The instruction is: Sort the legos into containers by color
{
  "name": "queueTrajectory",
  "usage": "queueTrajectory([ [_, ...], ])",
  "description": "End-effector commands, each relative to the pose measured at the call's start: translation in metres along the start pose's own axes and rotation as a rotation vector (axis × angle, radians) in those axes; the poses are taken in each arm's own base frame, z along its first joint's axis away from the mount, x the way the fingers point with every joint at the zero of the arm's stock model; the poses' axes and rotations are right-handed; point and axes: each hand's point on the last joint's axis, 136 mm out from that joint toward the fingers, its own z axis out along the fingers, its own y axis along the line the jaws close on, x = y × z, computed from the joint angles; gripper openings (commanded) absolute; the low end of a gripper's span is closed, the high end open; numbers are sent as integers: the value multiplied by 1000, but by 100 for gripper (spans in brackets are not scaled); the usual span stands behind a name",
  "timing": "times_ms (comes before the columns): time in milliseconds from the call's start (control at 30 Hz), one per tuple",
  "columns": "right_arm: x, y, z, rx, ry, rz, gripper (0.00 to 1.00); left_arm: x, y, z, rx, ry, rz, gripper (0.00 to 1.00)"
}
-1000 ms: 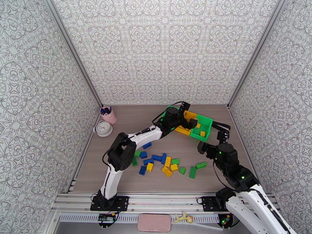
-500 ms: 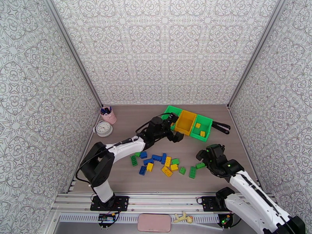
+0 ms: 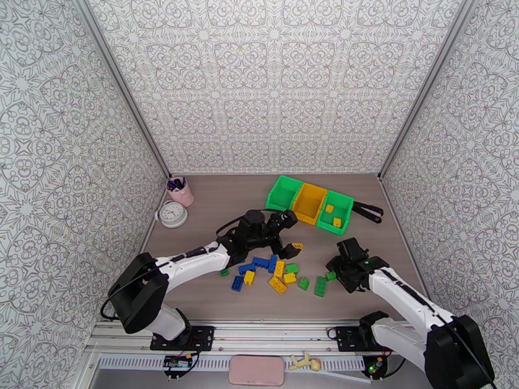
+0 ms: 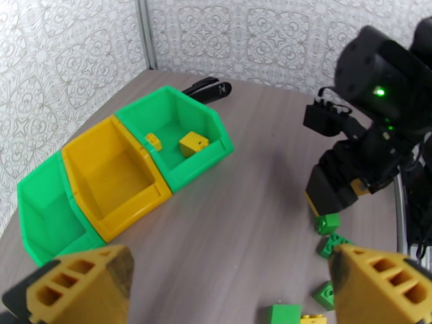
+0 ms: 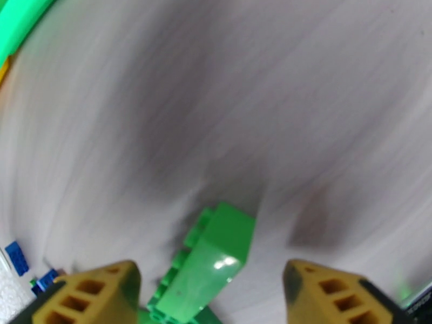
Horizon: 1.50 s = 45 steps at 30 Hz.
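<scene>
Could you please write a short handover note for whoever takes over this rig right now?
Left pincer: open, empty, above the table between bins and pile.
Right pincer: open, straddling a green brick on the table, not yet gripping.
Done: two yellow bricks lie in the right-end green bin; the yellow-orange bin and other green bin look empty.
Left: the loose pile of blue, green and yellow bricks needs sorting.

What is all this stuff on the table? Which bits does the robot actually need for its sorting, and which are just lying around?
Part of the job:
- legos, mostly in a loose pile
- three joined bins, with two yellow legos already in an end one

Just lying about:
- pink pen cup
- round white dial
- black tool beside the bins
</scene>
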Motion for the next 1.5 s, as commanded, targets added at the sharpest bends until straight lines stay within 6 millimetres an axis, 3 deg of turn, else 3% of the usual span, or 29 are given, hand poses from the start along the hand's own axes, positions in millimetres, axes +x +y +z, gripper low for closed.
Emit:
queueTrajectory([
  [0, -2, 1, 5, -1, 2, 13, 64, 3, -10, -6, 35, 10, 46, 100],
  [467, -6, -9, 11, 40, -23, -1, 37, 0, -13, -9, 39, -1, 50, 100],
  [667, -14, 8, 3, -5, -49, -78, 21, -1, -12, -15, 24, -6, 48, 100],
  [733, -19, 16, -2, -24, -68, -117, 20, -2, -12, -17, 17, -6, 46, 100],
  [867, -35, 52, -21, -119, -140, -292, 21, 0, -9, -25, -13, 5, 40, 100],
  [1167, -77, 158, -86, -344, -426, -659, 20, 15, 1, -48, -114, 29, -26, 100],
  [1333, -101, 206, -91, -335, -537, -828, 19, 13, 8, -60, -162, 0, -107, 100],
  [1467, -120, 240, -78, -295, -580, -899, 20, 14, 6, -67, -156, 4, -140, 100],
])
